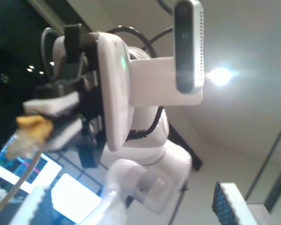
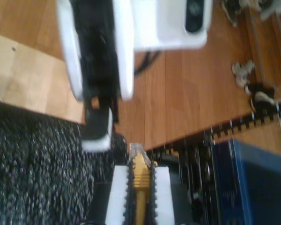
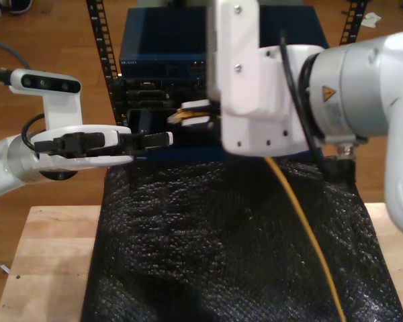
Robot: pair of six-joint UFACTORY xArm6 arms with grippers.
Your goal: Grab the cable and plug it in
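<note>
The yellow cable (image 3: 302, 215) runs up across the black mat to my second gripper (image 3: 196, 114), which is shut on it just behind the clear plug (image 3: 178, 115). In the second wrist view the cable (image 2: 139, 192) lies between the white fingers (image 2: 118, 192) with the plug (image 2: 136, 152) sticking out past them. My first gripper (image 3: 158, 139) hovers at the exterior view's left, level with the plug and close to it, with nothing in it. In the first wrist view its fingertips (image 1: 37, 206) stand wide apart and the plug (image 1: 28, 133) shows in the other gripper.
A blue rack unit (image 3: 161, 74) with a row of ports stands behind the mat, between black perforated rails (image 3: 101, 33). A black bubble mat (image 3: 221, 248) covers the wooden table (image 3: 47, 255). Wooden floor lies beyond.
</note>
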